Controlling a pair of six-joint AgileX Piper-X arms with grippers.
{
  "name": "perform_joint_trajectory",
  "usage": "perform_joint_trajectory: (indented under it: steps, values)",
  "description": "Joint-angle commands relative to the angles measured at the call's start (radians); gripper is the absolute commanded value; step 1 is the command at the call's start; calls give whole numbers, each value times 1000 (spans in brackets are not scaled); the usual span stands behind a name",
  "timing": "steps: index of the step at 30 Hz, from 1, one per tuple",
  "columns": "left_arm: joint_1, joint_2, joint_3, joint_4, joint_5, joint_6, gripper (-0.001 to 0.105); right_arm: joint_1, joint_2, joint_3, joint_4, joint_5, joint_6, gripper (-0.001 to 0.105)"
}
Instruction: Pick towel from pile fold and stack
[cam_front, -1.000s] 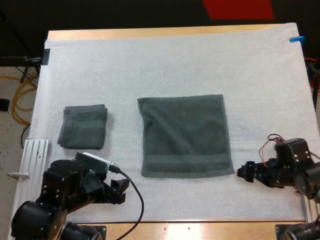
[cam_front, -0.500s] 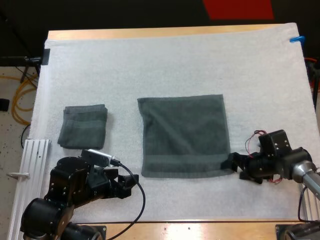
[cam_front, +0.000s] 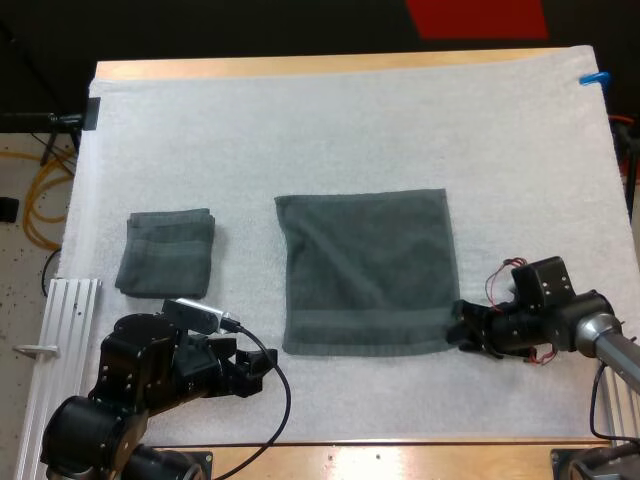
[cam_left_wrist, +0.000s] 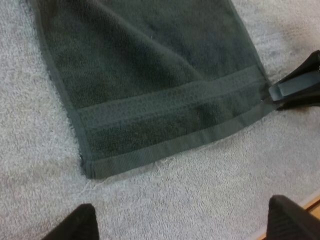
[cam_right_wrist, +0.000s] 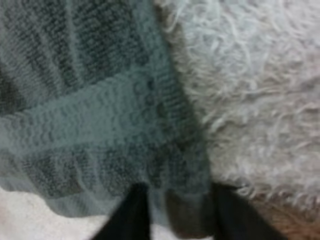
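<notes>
**Stage of the task.** One folded towel (cam_front: 165, 253) lies on the white mat (cam_front: 330, 130) toward the left arm's side, and we take it as the start of the stack (a single piece, as far as we can count). A second, spread towel (cam_front: 368, 272) lies flat at mid-mat, well apart from the folded one and with no fold in it yet. We judge the work to stand at the opening of the fold. For this piece the picking and laying out are done. The folding and the placing on the stack are left.

**Claws.** The right gripper (cam_front: 462, 335) sits low at the spread towel's near corner on its own side. In its wrist view the two black fingers (cam_right_wrist: 131, 216) stand close on either side of the hem, with cloth filling the gap between them. We therefore read it as pinching that corner, though the towel is not lifted. The left gripper (cam_left_wrist: 182, 226) hangs over bare mat just short of the other near corner, its fingertips (cam_left_wrist: 75, 225) spread wide and touching nothing. In our judgement it must take that corner before the near edge can be carried over.
</notes>
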Motion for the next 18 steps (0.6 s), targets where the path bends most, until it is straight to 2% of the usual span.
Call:
perform_joint_trajectory:
  steps: [1,2,3,9,12,14,18]
  values:
    - [0,-4,3,-8,6,-8,66,3,4,2,-1,3,-10,8]
    - [0,-4,3,-4,6,-8,66,3,4,2,-1,6,-12,1]
    - [0,-4,3,-2,6,-8,66,3,4,2,-1,8,-12,0]
    - [0,-4,3,-8,6,-3,66,3,-4,2,36,28,-72,0]
    - [0,-4,3,-33,6,-1,66,3,-32,2,101,97,-124,0]
    - [0,-4,3,-34,16,-37,66,3,-69,2,168,163,-179,0]
    - [0,10,10,-38,39,-39,66,3,-121,2,240,220,-233,0]
